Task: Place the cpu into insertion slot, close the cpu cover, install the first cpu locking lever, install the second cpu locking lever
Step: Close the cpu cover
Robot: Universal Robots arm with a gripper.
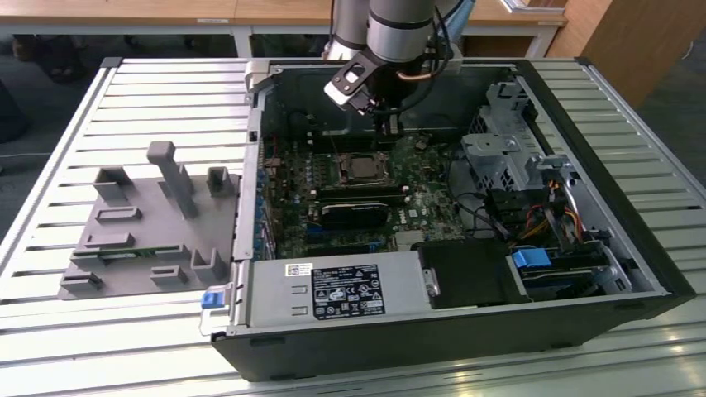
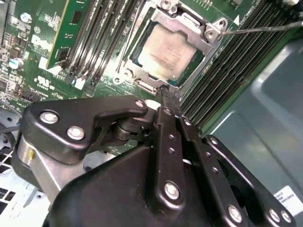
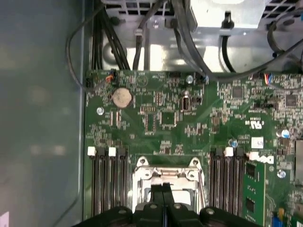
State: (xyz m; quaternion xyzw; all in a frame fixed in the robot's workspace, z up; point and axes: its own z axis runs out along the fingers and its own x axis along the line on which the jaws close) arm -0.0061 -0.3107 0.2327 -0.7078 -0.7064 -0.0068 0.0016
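Second wrist view: with cpu (image 2: pixel 165 49) lying flat under lowered cover (image 2: pixel 189 24) and gripper (image 2: pixel 166 94) tips just by cover's edge, jaws together and empty, probably best to press gently straight down, keeping off cpu's bare top and clear of thin lever (image 2: pixel 251 30) jutting from its corner.

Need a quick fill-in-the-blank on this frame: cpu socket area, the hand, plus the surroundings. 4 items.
1. The cpu cover lies ___ (open/closed) over the cpu.
2. The hand has its fingers ___ (open/shut), tips at the cover's edge.
3. The circuit board is ___ in colour.
4. The grey fixture sits to the exterior view's ___ of the computer case.

Missing words: closed; shut; green; left.
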